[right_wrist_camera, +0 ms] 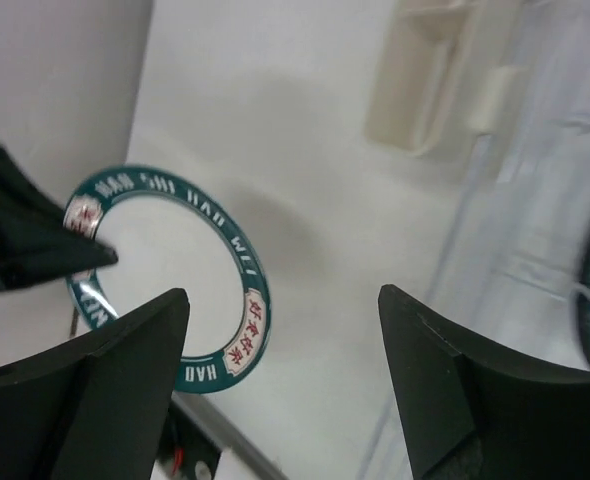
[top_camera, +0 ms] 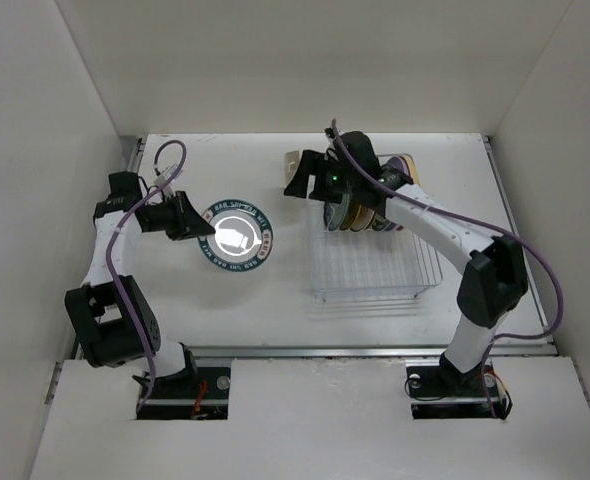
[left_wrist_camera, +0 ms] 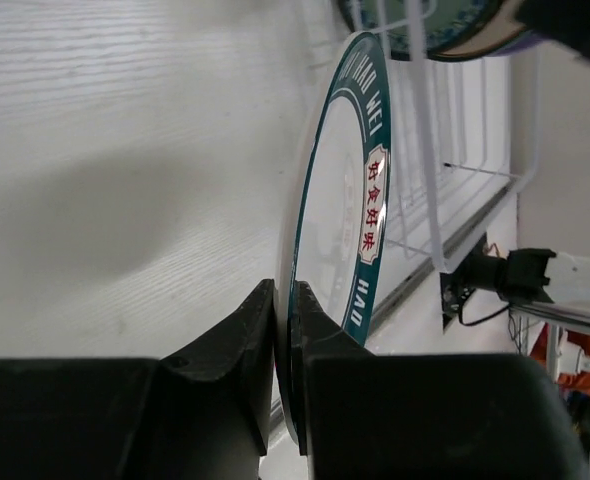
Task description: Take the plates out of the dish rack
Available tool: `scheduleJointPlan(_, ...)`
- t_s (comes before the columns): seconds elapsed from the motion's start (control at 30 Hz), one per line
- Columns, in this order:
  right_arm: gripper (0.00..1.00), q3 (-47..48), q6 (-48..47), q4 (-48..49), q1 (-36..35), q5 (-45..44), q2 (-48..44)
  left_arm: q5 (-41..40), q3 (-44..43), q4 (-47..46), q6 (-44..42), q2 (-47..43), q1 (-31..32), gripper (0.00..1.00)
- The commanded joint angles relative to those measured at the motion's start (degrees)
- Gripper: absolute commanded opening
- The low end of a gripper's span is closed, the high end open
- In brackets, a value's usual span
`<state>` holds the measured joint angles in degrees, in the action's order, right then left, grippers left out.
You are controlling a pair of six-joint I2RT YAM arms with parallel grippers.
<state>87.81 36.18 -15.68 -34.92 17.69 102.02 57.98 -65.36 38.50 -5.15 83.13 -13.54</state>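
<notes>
Left gripper (left_wrist_camera: 283, 300) clamped on rim of teal-rimmed plate (top_camera: 237, 240), left of dish rack (top_camera: 375, 275); plate held clear of table (top_camera: 225, 315). Right gripper (right_wrist_camera: 283, 295) spread wide, empty, above other plates (top_camera: 360, 215) at rack's far end.

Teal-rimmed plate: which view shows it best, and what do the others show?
Top external: the whole round face of the teal-rimmed plate shows, its edge pinched by the left gripper. Left wrist sees it nearly edge-on. Right wrist shows most of the rim, partly hidden by the right gripper.
</notes>
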Motion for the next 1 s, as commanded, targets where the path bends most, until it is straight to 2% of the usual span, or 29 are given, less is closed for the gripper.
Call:
scheduleJointPlan(0.0, 0.82, 7.2, -0.8, -14.9, 0.0, -22.2, -5.5, -6.1, 1.8, -1.0, 1.0, 2.0, -1.8, 0.0)
scheduleJointPlan(0.03, 0.82, 8.3, -0.8, -17.3, 0.0, -29.0, -5.5, -7.7, 2.3, -3.1, 1.8, 3.0, -2.4, 0.0)
scheduleJointPlan(0.07, 0.82, 10.7, -0.2, -22.1, 0.0, -31.7, -4.4, -9.0, 2.3, -4.1, 2.5, 4.1, -2.5, 0.0)
scheduleJointPlan(0.17, 0.72, 15.1, 1.1, -28.9, 1.1, -40.2, -1.4, -11.7, 2.3, -8.5, 3.9, 8.3, -3.0, 0.0)
scheduleJointPlan(0.2, 0.7, 15.7, 1.1, -31.3, 1.1, -41.1, 0.5, -11.7, 2.9, -10.2, 5.7, 9.1, -3.6, 0.0)
scheduleJointPlan(0.33, 0.55, 16.4, 0.4, -32.0, 2.2, -41.7, 4.6, -12.7, 1.8, -17.0, 9.0, 14.9, -5.4, 0.0)
scheduleJointPlan(0.37, 0.47, 16.4, 0.4, -32.0, 2.2, -41.7, 5.3, -14.3, 0.4, -17.0, 9.0, 15.9, -5.9, 0.0)
scheduleJointPlan(0.47, 0.44, 16.4, 1.2, -32.0, 2.2, -42.6, 8.1, -17.0, -0.6, -17.0, 9.0, 18.4, -6.4, 0.0)
scheduleJointPlan(0.53, 0.44, 15.7, 2.4, -32.6, 2.7, -44.0, 9.3, -18.2, -0.6, -17.0, 8.3, 19.3, -6.4, 0.1)
scheduleJointPlan(0.6, 0.49, 15.7, 2.4, -32.6, 2.7, -44.6, 9.9, -19.3, -0.6, -17.0, 8.3, 20.2, -6.9, 0.15)
scheduleJointPlan(0.77, 0.47, 15.7, 2.4, -32.0, 2.7, -43.4, 12.8, -20.4, -1.3, -17.5, 8.8, 22.3, -8.3, 0.36)
scheduleJointPlan(0.8, 0.44, 16.2, 2.4, -32.0, 2.7, -43.4, 13.5, -20.4, -1.3, -17.5, 8.8, 22.3, -8.8, 0.43)
scheduleJointPlan(0.83, 0.27, 16.3, 2.4, -32.0, 2.7, -43.4, 13.5, -20.4, -1.9, -17.5, 8.8, 22.3, -8.8, 0.45)
scheduleJointPlan(0.93, 0.0, 16.3, 2.4, -32.7, 2.7, -44.0, 12.4, -20.9, -2.5, -16.0, 8.2, 21.5, -9.3, 0.53)
scheduleJointPlan(0.97, 0.0, 16.8, 2.4, -33.4, 2.7, -45.4, 11.8, -20.9, -2.5, -14.9, 8.2, 20.9, -9.3, 0.55)
